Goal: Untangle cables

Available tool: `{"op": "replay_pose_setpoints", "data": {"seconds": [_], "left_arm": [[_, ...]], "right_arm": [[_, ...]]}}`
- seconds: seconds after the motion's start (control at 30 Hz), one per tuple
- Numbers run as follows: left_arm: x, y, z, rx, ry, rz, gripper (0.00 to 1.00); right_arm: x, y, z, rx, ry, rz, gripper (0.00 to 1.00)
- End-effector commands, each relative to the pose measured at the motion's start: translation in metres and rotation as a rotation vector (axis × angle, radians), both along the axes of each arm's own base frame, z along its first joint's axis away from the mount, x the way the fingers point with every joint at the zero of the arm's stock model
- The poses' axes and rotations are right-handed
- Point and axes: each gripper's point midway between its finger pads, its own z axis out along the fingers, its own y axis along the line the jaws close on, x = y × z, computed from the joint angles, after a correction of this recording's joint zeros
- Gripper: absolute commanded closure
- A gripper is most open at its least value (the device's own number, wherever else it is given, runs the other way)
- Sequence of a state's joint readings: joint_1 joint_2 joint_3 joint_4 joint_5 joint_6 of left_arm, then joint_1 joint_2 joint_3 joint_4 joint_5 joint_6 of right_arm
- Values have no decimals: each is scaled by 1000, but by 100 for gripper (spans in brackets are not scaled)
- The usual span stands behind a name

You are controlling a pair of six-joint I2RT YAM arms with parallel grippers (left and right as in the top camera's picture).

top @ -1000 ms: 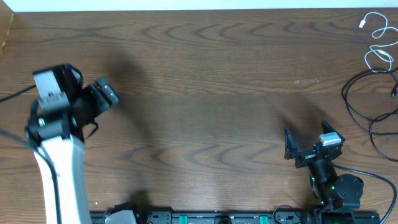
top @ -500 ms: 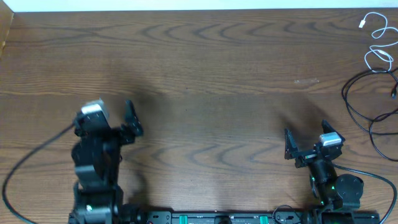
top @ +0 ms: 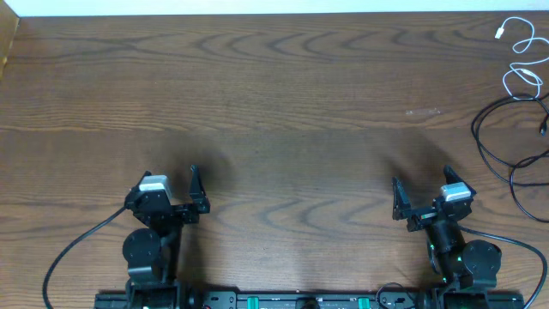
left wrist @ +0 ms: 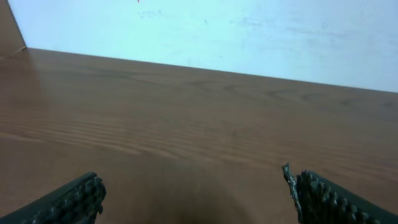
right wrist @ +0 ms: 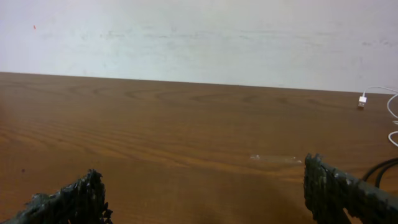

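A white cable (top: 520,57) with a plug lies at the table's far right corner; its plug end shows in the right wrist view (right wrist: 363,99). A black cable (top: 506,150) loops below it at the right edge, partly cut off by the frame, and a bit shows in the right wrist view (right wrist: 380,168). My left gripper (top: 171,187) is open and empty near the front left, with only bare wood between its fingers (left wrist: 193,196). My right gripper (top: 422,196) is open and empty near the front right (right wrist: 202,193), well left of the cables.
The brown wooden table (top: 274,103) ends at a pale wall at the back (right wrist: 199,31). A black rail with green lights (top: 292,300) runs along the front edge. A dark lead (top: 77,249) trails from the left arm's wrist.
The left arm has swung from the far left of the table down and back to its base, folding low. The right arm and the cables have not moved.
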State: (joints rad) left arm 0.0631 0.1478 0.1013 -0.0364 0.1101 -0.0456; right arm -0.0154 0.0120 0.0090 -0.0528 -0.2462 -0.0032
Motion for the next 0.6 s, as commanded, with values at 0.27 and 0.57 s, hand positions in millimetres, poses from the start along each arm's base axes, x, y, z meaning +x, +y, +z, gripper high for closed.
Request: {"op": "replay_pose_setpoints", "data": {"seconds": [0.27, 0.57], "left_arm": [[-4, -3, -29, 39, 11, -24, 2], [-5, -13, -20, 41, -29, -60, 2]], "right_arm": [[-1, 3, -1, 17, 4, 10, 1], [-1, 3, -1, 17, 4, 10, 1]]}}
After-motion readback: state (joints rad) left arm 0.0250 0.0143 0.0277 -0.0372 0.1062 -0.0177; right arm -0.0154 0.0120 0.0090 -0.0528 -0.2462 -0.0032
